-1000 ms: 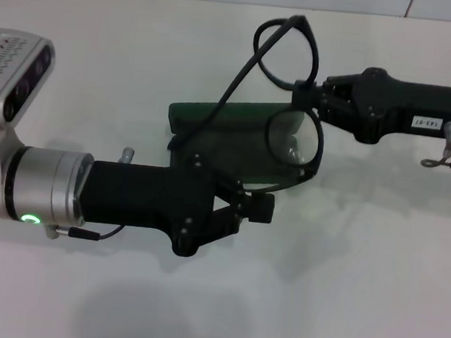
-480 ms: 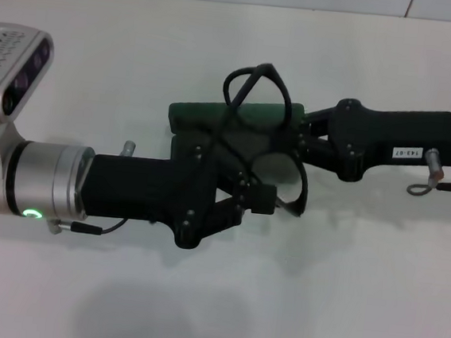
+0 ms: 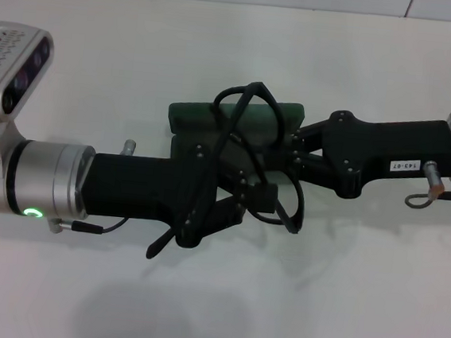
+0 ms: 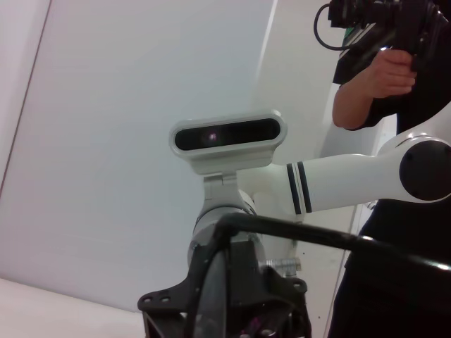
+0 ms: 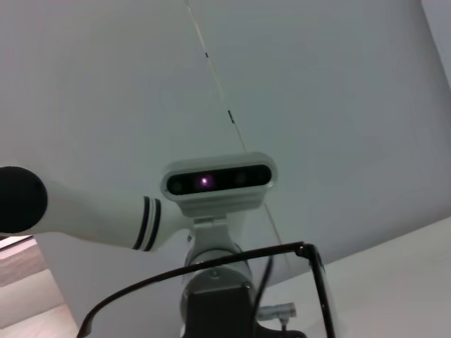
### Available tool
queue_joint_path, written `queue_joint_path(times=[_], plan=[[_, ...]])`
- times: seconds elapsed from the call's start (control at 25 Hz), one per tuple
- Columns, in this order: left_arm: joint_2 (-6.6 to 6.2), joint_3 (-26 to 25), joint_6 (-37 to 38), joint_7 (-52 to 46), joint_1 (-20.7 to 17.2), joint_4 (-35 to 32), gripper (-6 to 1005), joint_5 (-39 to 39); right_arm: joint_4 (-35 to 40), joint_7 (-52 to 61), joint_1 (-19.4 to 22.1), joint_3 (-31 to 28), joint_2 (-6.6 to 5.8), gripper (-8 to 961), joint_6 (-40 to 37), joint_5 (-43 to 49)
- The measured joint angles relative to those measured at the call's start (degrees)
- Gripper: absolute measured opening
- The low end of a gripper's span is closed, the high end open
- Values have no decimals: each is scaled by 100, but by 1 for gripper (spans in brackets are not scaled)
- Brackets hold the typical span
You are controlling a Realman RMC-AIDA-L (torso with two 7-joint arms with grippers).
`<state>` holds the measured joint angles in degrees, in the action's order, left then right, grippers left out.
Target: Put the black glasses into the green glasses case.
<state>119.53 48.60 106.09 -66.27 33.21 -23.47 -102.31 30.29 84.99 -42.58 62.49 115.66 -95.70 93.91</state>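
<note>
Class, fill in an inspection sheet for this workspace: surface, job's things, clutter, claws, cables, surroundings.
Surface: white table.
Job's things: green glasses case at centre, largely covered by both arms; black glasses are held in the air above it, one temple arm sticking out toward the robot.
Clutter: nothing seen.
Claws: left claw and right claw meet over the case; right grips the frame.
Cables: thin wire loop at the right wrist.
Surroundings: pale wall; a person seen from the left wrist.

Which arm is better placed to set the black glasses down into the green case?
The right. Its claw already carries the black glasses directly over the green glasses case. The left claw is closed at the glasses, well above the case; the right should likely lower and release.
</note>
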Motion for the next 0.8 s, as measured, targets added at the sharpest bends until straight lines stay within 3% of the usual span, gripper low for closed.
queue_joint_path(times=[0.8], plan=[[-1,-3,0,-1,37,0,18,1,3,-62,-40,0,7,68,-213,3]])
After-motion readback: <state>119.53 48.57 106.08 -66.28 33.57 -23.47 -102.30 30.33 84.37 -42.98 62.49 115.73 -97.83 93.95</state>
